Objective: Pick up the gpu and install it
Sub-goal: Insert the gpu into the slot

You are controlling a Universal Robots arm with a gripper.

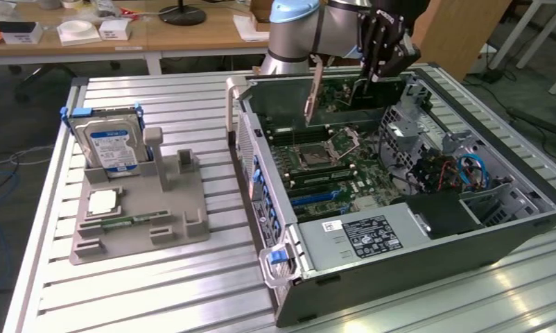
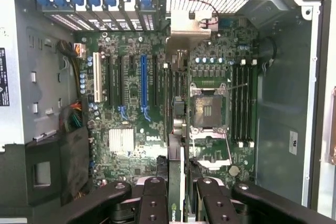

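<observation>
Above the case (image 1: pixel 444 257), at one o'clock in the exterior view, the gripper (image 1: pixel 382 69) clamps the gpu (image 1: pixel 352 97) upright. From the wrist view, the gpu (image 2: pixel 175 171) hangs edge-on between blue slot (image 2: pixel 143 80) and socket (image 2: pixel 209 109). Mid-carry, I reckon; seating needs its edge square over a slot.

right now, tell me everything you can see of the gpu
The gpu is a thin, dark green circuit card with a narrow silver metal bracket at one end. The end effector is shut on its upper edge, holding it on edge inside the open computer case, over the motherboard. It does not look seated in any slot.
</observation>
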